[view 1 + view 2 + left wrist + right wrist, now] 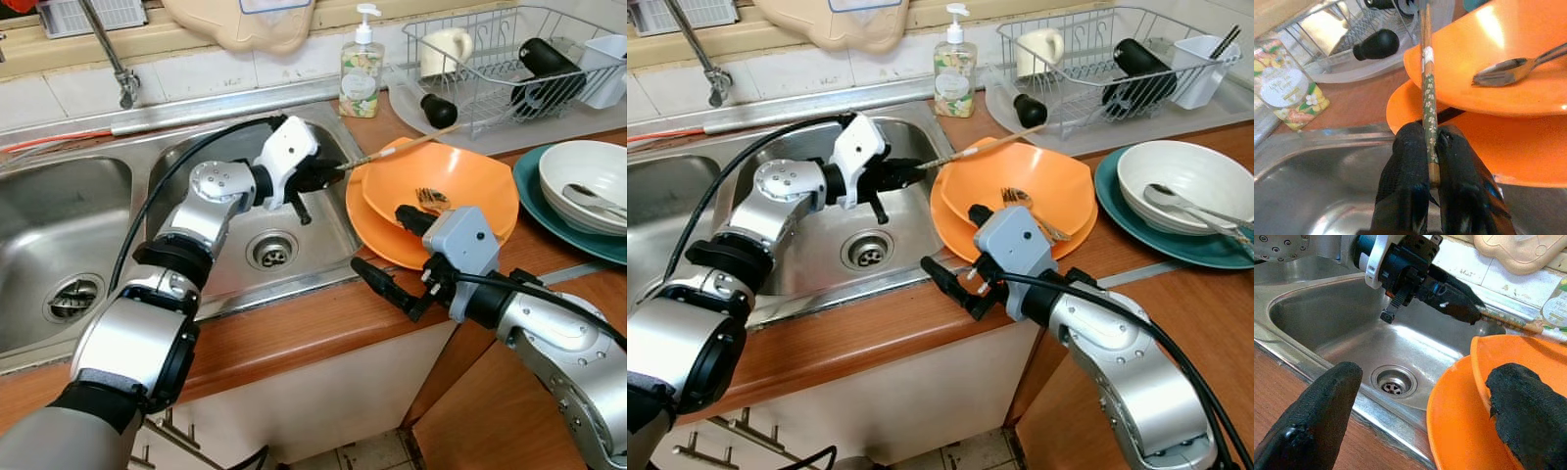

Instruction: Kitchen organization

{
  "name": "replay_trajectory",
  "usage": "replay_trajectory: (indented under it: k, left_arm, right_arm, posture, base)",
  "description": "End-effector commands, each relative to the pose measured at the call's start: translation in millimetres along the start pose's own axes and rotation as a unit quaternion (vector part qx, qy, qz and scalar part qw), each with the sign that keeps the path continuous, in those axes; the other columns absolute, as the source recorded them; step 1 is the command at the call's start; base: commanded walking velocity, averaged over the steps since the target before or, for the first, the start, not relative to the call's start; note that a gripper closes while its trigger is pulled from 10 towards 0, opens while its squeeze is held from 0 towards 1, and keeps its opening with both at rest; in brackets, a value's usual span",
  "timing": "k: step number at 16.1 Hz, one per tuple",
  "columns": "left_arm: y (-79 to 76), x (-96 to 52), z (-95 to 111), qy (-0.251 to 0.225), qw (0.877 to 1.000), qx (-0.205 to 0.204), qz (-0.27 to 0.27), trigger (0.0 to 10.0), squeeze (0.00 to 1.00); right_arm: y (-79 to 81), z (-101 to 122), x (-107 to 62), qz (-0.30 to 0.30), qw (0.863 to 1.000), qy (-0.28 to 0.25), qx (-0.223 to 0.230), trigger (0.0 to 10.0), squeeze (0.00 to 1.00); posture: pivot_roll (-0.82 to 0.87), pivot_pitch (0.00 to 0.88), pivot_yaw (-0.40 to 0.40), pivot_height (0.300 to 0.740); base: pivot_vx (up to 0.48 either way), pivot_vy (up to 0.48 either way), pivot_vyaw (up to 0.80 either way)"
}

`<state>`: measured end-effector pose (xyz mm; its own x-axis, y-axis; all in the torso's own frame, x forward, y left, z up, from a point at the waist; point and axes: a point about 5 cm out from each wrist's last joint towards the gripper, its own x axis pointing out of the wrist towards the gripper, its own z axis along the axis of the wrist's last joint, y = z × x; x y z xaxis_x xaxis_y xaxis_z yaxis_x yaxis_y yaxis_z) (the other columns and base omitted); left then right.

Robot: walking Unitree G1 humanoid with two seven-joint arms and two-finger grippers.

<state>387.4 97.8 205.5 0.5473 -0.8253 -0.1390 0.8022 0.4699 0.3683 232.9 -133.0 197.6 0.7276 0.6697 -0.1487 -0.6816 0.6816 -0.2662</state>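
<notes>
Wooden countertop (294, 333) runs beside a steel sink (235, 196). Over the sink's right edge, the left gripper (328, 174) pinches a pair of patterned chopsticks (1428, 93) that slant across the orange bowl (460, 186). The right gripper (392, 255) spreads wide at the orange plate (392, 245), grasping nothing.

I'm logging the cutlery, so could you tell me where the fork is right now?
The fork lies inside the upper orange bowl on the counter, right of the sink, just beyond the right gripper.

soap bottle (1290, 85) | round label, floral print | lettering blurred | no text readable
</notes>
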Motion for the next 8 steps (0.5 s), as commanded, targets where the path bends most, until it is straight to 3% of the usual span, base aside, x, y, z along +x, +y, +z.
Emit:
replay_trajectory:
  k: [1,3,4,5,7,8]
  left_arm:
    - [13.0,-7.7,14,-0.026,0.999,0.012,0.021,0.0,0.0]
    - [21.2,-21.0,16,-0.044,0.998,0.006,0.044,0.0,0.0]
    - [27.2,-39.7,14,-0.048,0.996,0.008,0.071,0.0,0.0]
    - [28.4,-46.5,12,-0.042,0.996,0.012,0.08,0.0,0.0]
    - [28.7,-66.4,1,-0.009,0.995,0.023,0.101,0.0,0.0]
    - [25.9,-85.2,-10,0.028,0.991,0.022,0.125,0.0,0.0]
  right_arm:
    - [1.6,0,0.3,-0.001,1.0,-0.004,-0.005,10.0,0.0]
    - [1.9,1,0.4,-0.003,1.0,-0.009,-0.006,10.0,0.0]
    - [3.2,2,1.2,-0.002,1.0,-0.013,-0.004,10.0,0.0]
    - [3.8,2,1.8,0.0,1.0,-0.014,-0.003,10.0,0.0]
    - [5.5,2,4.2,0.006,1.0,-0.017,-0.002,10.0,0.0]
    - [6.6,1,6.7,0.011,1.0,-0.02,-0.002,10.0,0.0]
  posture:
    - [-0.16,0.0,0.126,0.74]
    - [-0.15,0.0,0.127,0.74]
    - [-0.14,0.0,0.118,0.74]
    - [-0.13,0.0,0.108,0.74]
    - [-0.11,0.0,0.093,0.74]
    - [-0.1,0.0,0.082,0.74]
  base:
    - [0.0,0.0,0.0]
    - [0.0,0.0,0.0]
    - [0.0,0.0,0.0]
    - [0.0,0.0,0.0]
    - [0.0,0.0,0.0]
    - [0.0,0.0,0.0]
